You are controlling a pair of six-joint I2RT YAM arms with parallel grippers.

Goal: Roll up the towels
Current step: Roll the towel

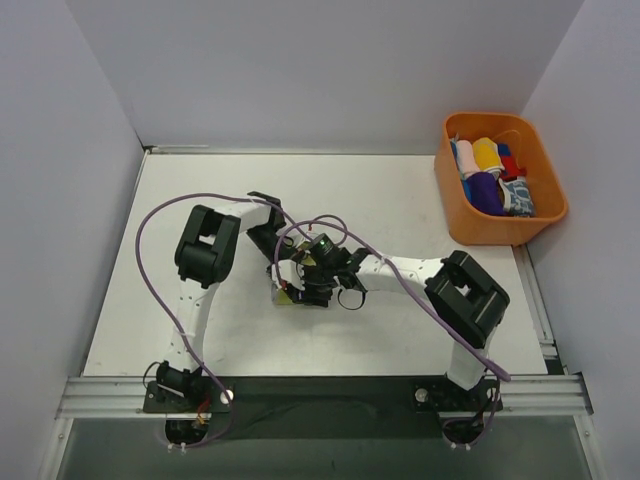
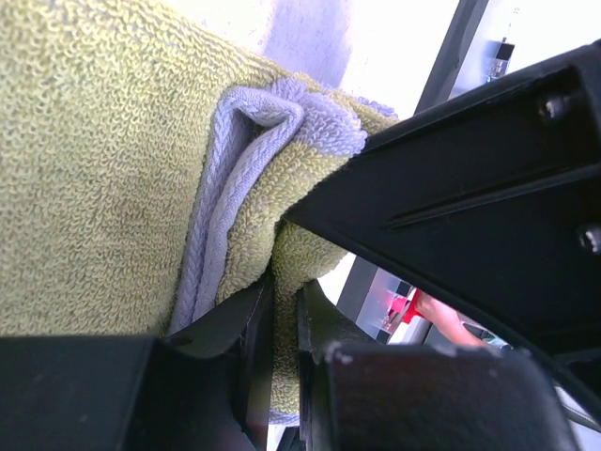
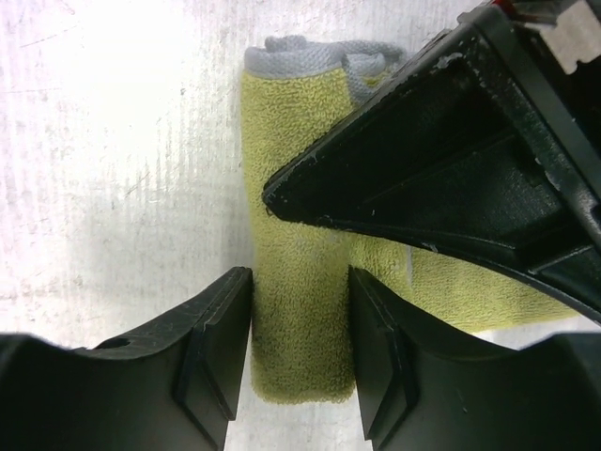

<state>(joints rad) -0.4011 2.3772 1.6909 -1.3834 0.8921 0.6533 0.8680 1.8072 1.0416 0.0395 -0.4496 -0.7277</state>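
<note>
- Left gripper (image 2: 286, 303): jaws nearly closed, pinching the yellow-green towel (image 2: 103, 169) at a fold by its grey edge (image 2: 235, 160).
- Right gripper (image 3: 300, 277): narrow, one finger on each side of the rolled end of the same towel (image 3: 300, 329), both pads touching it.
- The towel lies mid-table (image 1: 400, 200), partly rolled, with flat cloth trailing off to one side.
- Both grippers crowd together over it.
- Blue-and-white patterned towel (image 1: 518, 197) sits in the orange basket (image 1: 450, 215) at the far right corner, among other rolled cloths.
</note>
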